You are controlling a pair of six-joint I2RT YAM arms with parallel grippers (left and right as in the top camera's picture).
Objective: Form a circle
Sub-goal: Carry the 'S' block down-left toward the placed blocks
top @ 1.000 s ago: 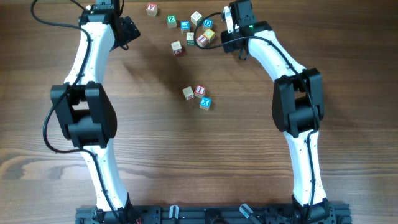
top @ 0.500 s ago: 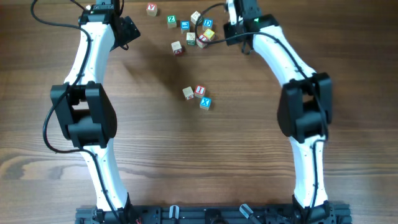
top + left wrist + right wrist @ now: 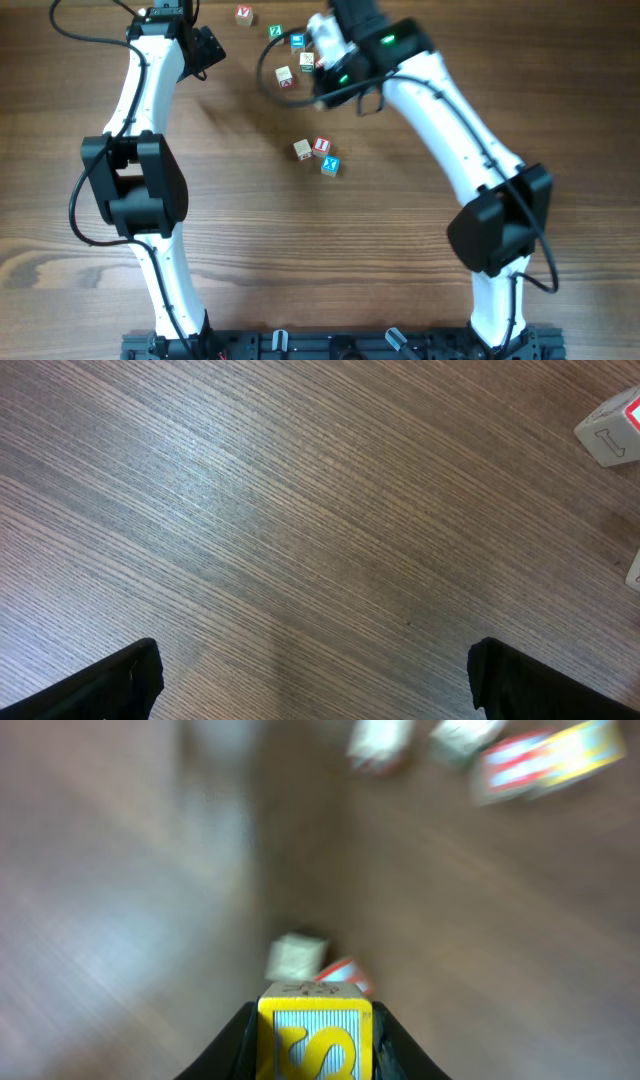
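Found the circle [image 3: 317, 153] only part-built at the middle of the table [image 3: 240, 230]: a cream block [image 3: 302, 150], a white block with a red letter [image 3: 321, 145] and a blue block [image 3: 330, 166], set just beside one another as an arc. Saw, beyond them, the right claw [image 3: 315, 1020] closed partway on a yellow block [image 3: 315, 1050], pinched by its sides and held clear of the wood, probably as the next piece. Noted loose blocks [image 3: 285, 76] near the far edge, likely stock. Spotted the left claw [image 3: 315, 660] toward the far left corner, spread wide, holding nothing, seemingly parked out of the way.
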